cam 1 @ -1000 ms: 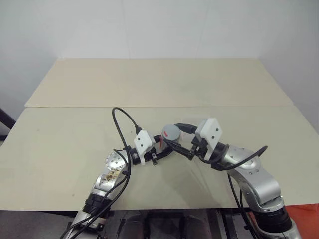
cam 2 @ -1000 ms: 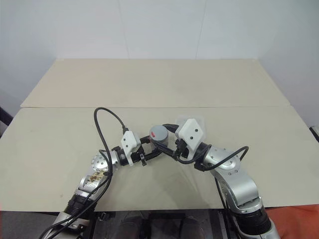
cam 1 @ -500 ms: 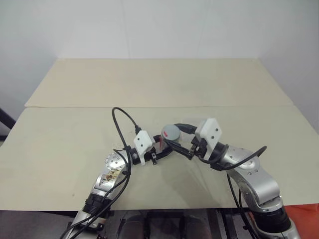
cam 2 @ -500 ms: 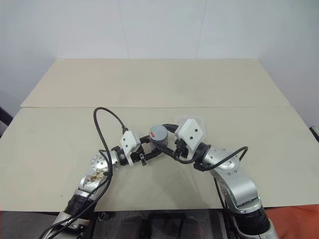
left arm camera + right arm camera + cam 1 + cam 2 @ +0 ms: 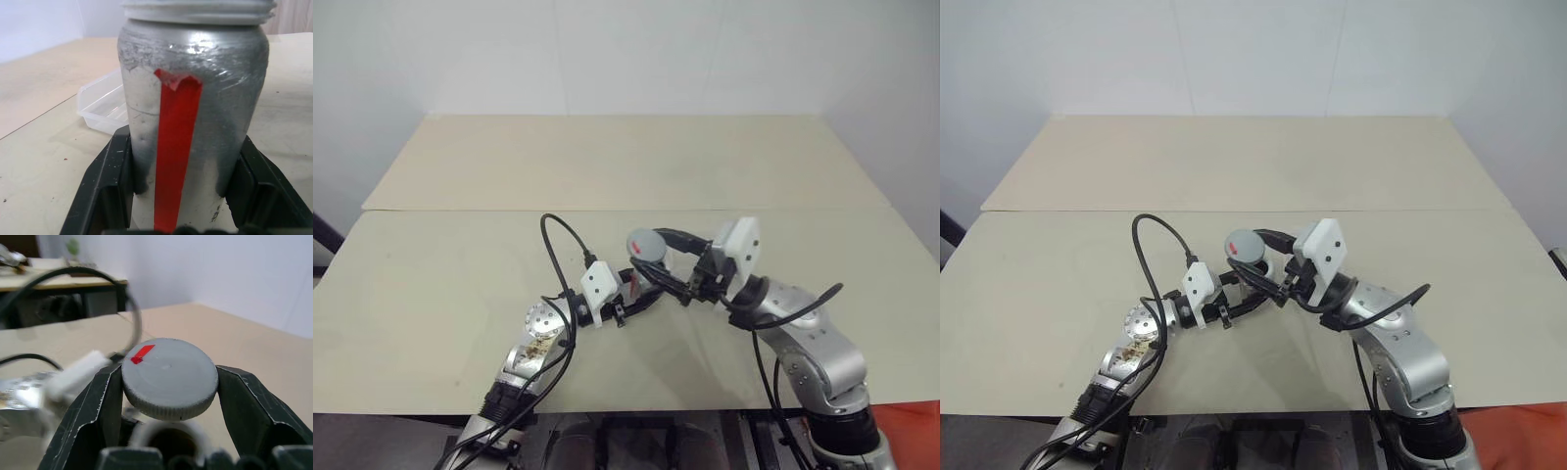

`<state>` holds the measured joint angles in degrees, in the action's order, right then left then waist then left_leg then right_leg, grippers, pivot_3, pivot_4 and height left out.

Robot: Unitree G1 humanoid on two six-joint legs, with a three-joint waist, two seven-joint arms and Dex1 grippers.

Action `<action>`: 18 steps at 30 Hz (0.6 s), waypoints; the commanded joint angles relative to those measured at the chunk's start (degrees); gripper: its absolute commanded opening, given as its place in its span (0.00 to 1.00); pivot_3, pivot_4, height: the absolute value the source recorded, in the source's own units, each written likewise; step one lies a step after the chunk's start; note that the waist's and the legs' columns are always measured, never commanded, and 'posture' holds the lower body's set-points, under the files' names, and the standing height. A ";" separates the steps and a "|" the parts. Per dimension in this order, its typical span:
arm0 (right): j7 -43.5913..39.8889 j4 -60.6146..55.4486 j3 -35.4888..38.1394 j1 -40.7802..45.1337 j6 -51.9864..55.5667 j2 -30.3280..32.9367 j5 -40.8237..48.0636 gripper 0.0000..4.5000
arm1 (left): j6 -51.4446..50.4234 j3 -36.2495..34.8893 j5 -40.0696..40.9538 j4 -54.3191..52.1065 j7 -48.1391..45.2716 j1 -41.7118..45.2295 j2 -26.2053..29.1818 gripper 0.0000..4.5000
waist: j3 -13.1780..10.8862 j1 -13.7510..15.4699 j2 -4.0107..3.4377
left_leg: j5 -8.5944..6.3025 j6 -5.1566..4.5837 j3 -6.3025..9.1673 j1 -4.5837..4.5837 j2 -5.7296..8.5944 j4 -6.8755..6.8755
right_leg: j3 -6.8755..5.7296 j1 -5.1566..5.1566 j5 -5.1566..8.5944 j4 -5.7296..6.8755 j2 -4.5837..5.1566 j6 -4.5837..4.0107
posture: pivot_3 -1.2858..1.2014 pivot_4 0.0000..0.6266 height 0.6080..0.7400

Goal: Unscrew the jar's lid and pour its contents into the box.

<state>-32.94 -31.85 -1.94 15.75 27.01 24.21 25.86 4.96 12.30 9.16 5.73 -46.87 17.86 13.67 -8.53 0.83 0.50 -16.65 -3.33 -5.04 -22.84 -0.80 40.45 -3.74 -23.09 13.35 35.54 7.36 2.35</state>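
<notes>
Gripping of jar and lid by separate grippers, lid lifted clear of the jar mouth.

One silver-grey cylindrical jar (image 5: pixel 193 132), scuffed and bearing a red vertical strip, is pinched upright by the left gripper (image 5: pixel 188 183), its threaded mouth uncovered. One round grey lid (image 5: pixel 169 377) with ribbed edge and small red mark is clamped by the right gripper (image 5: pixel 169 396), just above the jar. One shallow clear plastic box (image 5: pixel 102 105) with rounded corners is seen on the beige table (image 5: pixel 626 166) just beyond the jar.
</notes>
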 commanded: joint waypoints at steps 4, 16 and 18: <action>1.53 -7.56 14.56 -12.64 3.65 8.89 0.53 0.68 | 1.83 -1.18 0.86 -0.55 0.69 1.30 -0.36 0.47 | 0.00 0.55 -0.01 | -0.01 -0.02 0.00 -0.03 -0.01 -0.01 | -0.03 -0.01 0.00 -0.06 0.01 0.00 | 0.52 0.24 1.00; 13.09 -7.67 13.77 -27.43 21.40 12.70 -6.74 0.68 | -0.86 -1.93 -0.28 1.62 3.59 5.39 -1.28 0.47 | 0.04 -0.17 -0.05 | -0.15 -0.25 -0.02 0.11 -0.01 0.03 | 0.16 0.05 0.00 -0.15 0.04 0.00 | 0.52 0.24 1.00; 15.65 -6.34 12.32 -26.05 24.83 11.93 -8.12 0.68 | -0.28 -1.66 -0.75 2.05 3.89 5.61 -1.22 0.47 | 0.04 -0.15 -0.06 | -0.10 -0.17 -0.05 0.11 -0.01 0.03 | 0.19 0.03 0.00 -0.15 0.04 0.00 | 0.52 0.24 1.00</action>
<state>-19.55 -38.05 10.58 -11.51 49.45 36.49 19.13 3.41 10.93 8.80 8.09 -43.51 22.50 12.56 -8.50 0.68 0.44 -16.75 -3.50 -5.10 -22.75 -0.80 40.47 -3.55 -23.07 13.35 35.38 7.40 2.35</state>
